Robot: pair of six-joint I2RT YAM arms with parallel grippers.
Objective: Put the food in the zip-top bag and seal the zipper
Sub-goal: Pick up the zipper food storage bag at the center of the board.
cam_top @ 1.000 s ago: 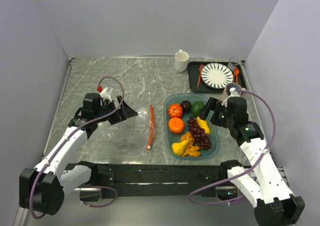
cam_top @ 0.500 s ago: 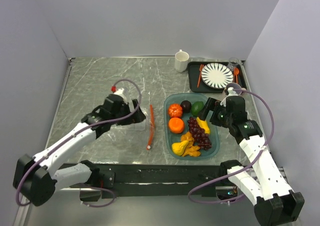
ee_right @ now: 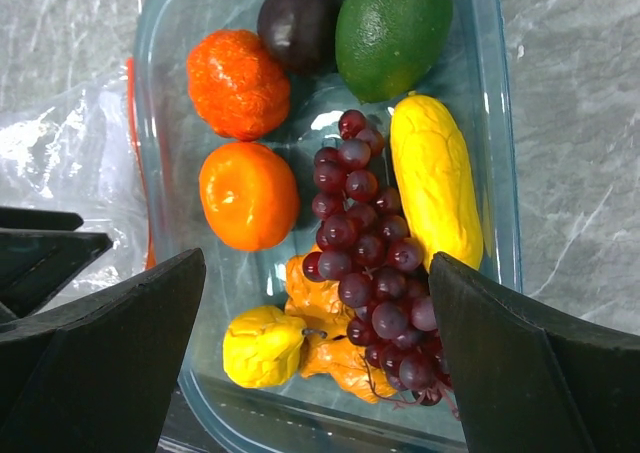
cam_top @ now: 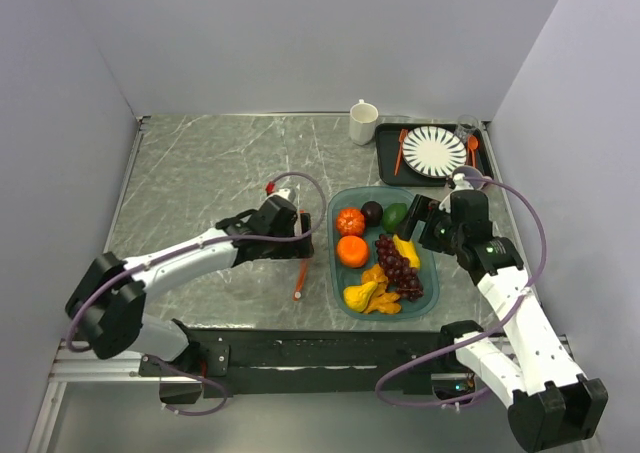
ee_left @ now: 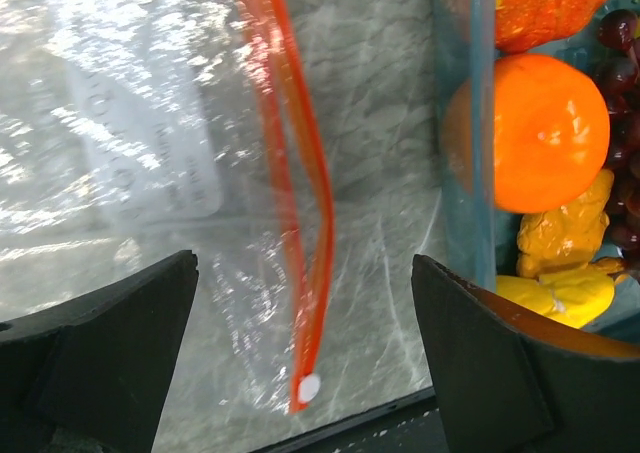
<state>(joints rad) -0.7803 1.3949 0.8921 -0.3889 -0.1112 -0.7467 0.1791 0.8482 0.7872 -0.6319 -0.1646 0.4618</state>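
Note:
The zip-top bag lies flat on the marble table, and its orange-red zipper runs toward the near edge. In the top view my left gripper hovers over the zipper and hides most of the bag. In its wrist view the left gripper is open, straddling the zipper's end. The food lies in a teal tray: orange rounds, grapes, a plum, a green fruit and yellow pieces. My right gripper is open and empty above the tray.
A white mug stands at the back. A black tray with a striped plate, an orange fork and an orange spoon sits at the back right. The teal tray's left wall is close beside the zipper.
My left arm has swung right across the bag and now sits over the zipper next to the tray. The right arm has barely moved.

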